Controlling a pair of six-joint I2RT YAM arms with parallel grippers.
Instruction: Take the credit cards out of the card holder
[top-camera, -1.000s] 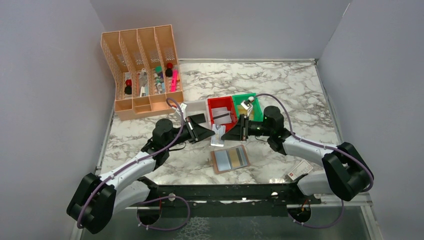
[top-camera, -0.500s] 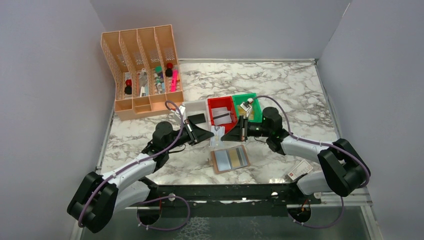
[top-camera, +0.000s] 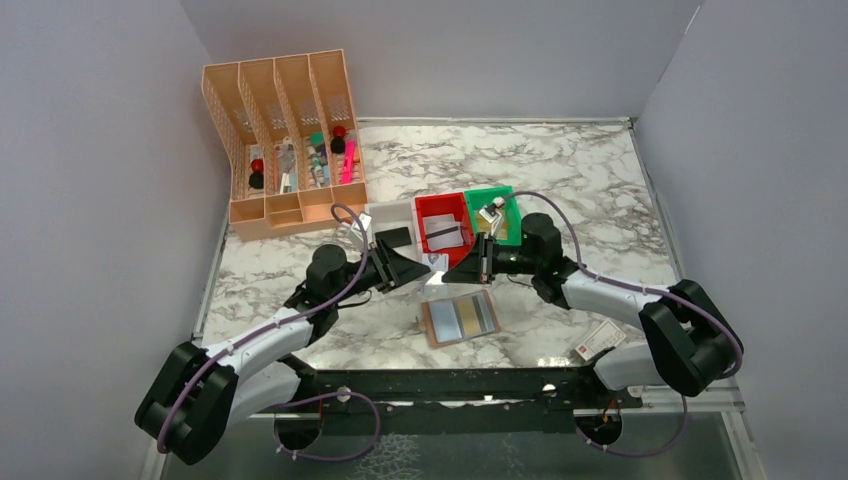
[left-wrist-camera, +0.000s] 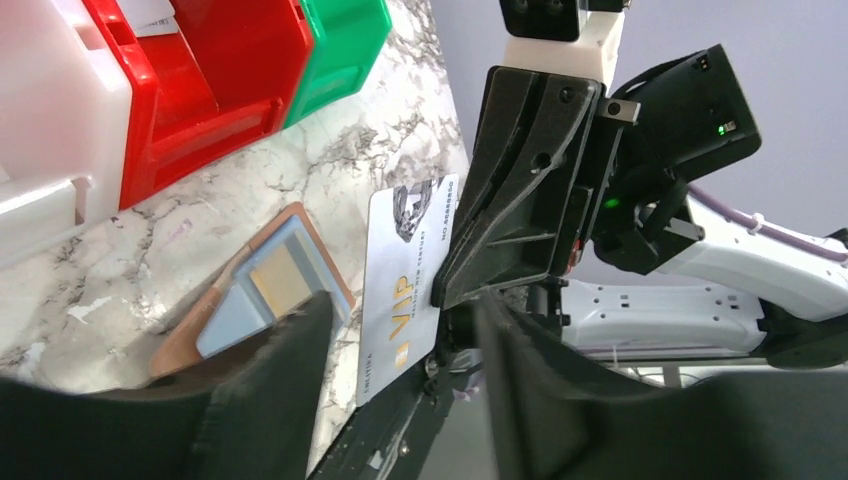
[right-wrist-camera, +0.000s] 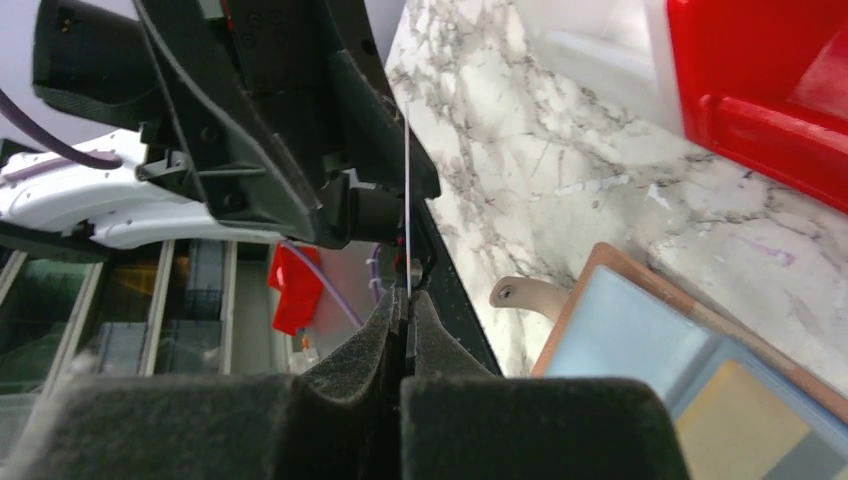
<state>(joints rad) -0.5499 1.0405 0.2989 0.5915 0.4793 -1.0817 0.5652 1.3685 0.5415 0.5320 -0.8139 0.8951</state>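
1. The white card (left-wrist-camera: 405, 270), light, stiff and slick, hangs above the table (top-camera: 600, 200), just far of the open card holder (top-camera: 435, 322).
2. The right claw (right-wrist-camera: 407, 300) pinches its edge; the left claw (left-wrist-camera: 400, 320) is spread around it.
3. Best gripped across its flat faces.

Brown card holder (top-camera: 437, 322) open flat, blue-grey faces up, tan-gold card (top-camera: 467, 317) inside, white VIP card (left-wrist-camera: 405, 285) upright just beside it

"VIP" in gold on white card (left-wrist-camera: 405, 290)
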